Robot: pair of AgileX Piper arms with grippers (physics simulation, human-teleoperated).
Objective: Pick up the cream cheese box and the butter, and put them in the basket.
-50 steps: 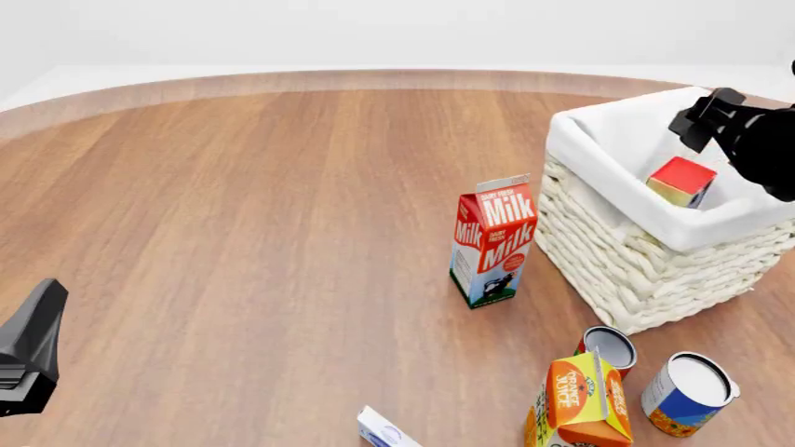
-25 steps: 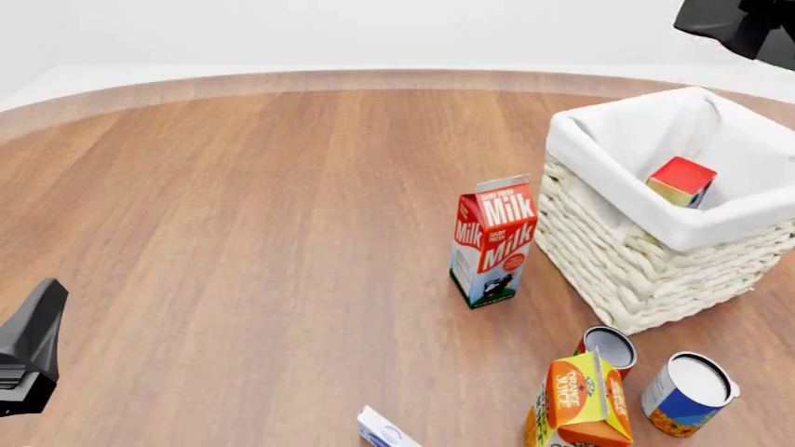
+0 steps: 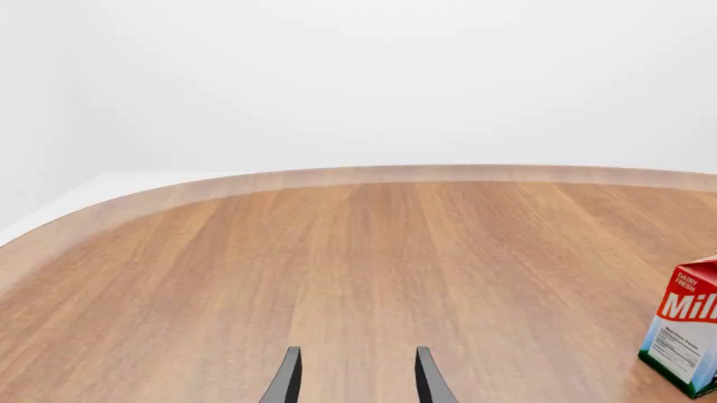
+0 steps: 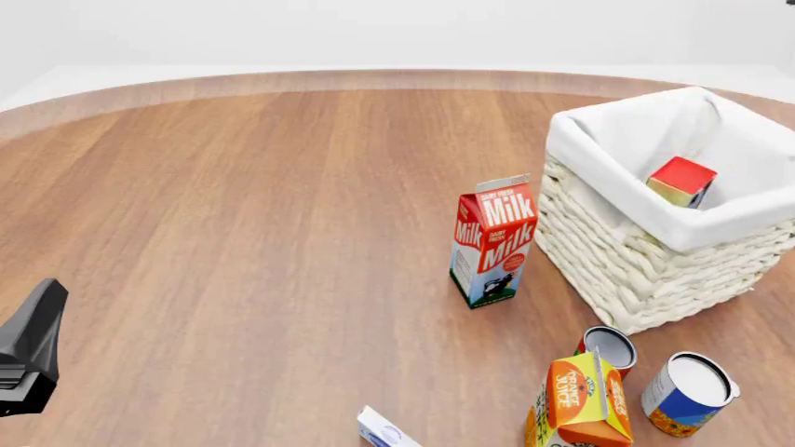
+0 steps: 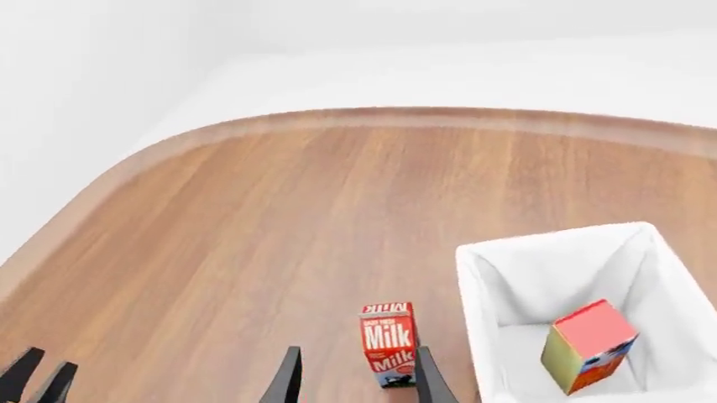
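So the butter [image 4: 682, 180] is sitting inside the basket [image 4: 646, 270], tilted on edge against the liner near the middle; the right wrist view is showing the same thing from high above, carton [image 5: 586, 346] lying well inside the cloth walls. Judging by that, half the job is looking done. The cream cheese box [image 4: 385, 430] is lying on the table at the near edge of the front view, well apart from the basket, with nothing touching it, so that pick and drop are what I'm reading as left.

Right gripper [image 5: 351, 378] is hanging high over the table with its jaws apart and nothing between them. Left gripper [image 3: 355, 378] is pointing across bare wood, jaws also spread and holding nothing.

Hard to see: the cream cheese box is getting cut off by the frame bottom, only a corner showing. The milk carton [image 4: 494, 241] is standing between it and the basket
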